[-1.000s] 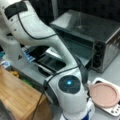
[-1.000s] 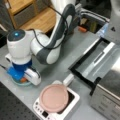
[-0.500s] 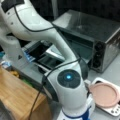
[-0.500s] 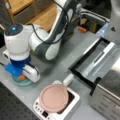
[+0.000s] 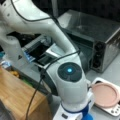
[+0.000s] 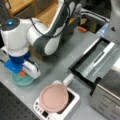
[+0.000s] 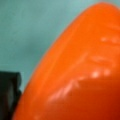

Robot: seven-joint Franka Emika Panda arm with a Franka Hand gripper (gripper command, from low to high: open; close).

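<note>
An orange object (image 7: 82, 67), smooth and rounded like a toy carrot, fills the wrist view right under the camera; in a front view it shows as a small orange spot (image 6: 22, 73) over a teal plate (image 6: 22, 80) on the grey desk (image 6: 57, 67). The pincer (image 6: 22, 71) is low over that plate, right at the orange object, and it grips the object. So the object has been lifted off the plate and is just above it. Well apart stand a pink dish (image 6: 53, 98) on a white scale (image 6: 71, 105) and an open toaster oven (image 6: 100, 60).
</note>
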